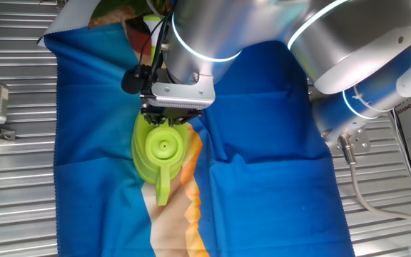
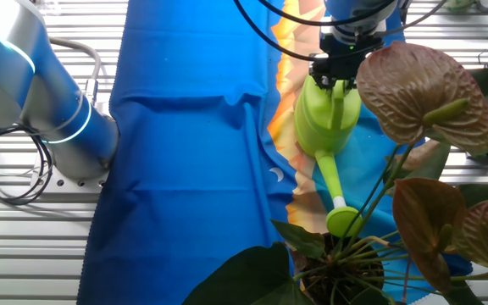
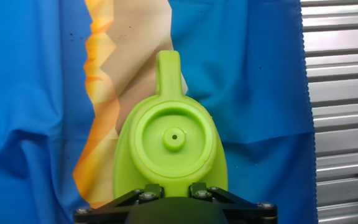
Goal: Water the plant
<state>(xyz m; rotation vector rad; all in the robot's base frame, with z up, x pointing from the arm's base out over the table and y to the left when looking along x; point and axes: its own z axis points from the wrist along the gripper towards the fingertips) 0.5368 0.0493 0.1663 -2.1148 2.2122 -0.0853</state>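
Fingers closing around the rear of the lime-green watering can, at the handle end; black finger bases visible in the hand view pressing against the can's back edge on both sides. Grasping the can, though the exact contact surfaces staying hidden under the gripper body. Silver mounting plate and black cabling sitting just above the fingers in one fixed view.

Watering can standing roughly upright, round lid with a small centre hole facing the hand camera. Spout extending away from the gripper, ending in a round rose head right at the plant's stems.

Resting under the can: a blue cloth with an orange-and-beige jagged band, lying wrinkled over the ribbed metal worktop. Can base sitting partly on the band, partly on the blue.

Plant sitting at the near edge of the other fixed view, just beyond the spout tip: dark green leaves low down, large reddish-brown leaves rising on thin stems and overlapping the can in that view. Appearing at the top edge of one fixed view as well, behind the arm. Not showing in the hand view.

Silver arm links with glowing ring lights arching over the cloth; arm base standing beside the cloth's edge, cables trailing on the worktop.
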